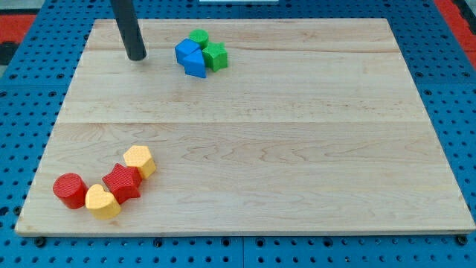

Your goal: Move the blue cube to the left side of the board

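The blue cube (187, 50) sits near the view's top, left of centre, on the wooden board (297, 149). A second blue block (195, 65), wedge-like, touches it at the lower right. A green cylinder (199, 36) and a green star-like block (216, 56) press against the blue pair from the top and right. My tip (137, 56) rests on the board to the left of the blue cube, about a block's width or two away, not touching it.
At the view's bottom left lies a cluster: a red cylinder (71, 190), a yellow heart-like block (103, 201), a red star-like block (122, 182) and a yellow hexagonal block (140, 160). A blue pegboard (461, 112) surrounds the board.
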`<action>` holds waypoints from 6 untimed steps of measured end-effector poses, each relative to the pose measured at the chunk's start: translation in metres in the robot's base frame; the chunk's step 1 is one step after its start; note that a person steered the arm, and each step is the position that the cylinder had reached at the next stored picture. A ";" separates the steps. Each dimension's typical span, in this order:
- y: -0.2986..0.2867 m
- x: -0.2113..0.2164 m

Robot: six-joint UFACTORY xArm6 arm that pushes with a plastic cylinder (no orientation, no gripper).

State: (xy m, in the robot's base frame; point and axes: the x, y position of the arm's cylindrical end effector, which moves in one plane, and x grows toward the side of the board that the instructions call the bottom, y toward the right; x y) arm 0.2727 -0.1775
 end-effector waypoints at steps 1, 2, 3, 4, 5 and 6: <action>0.083 -0.015; 0.150 0.005; 0.151 0.046; 0.112 0.034; 0.107 0.004; 0.023 -0.008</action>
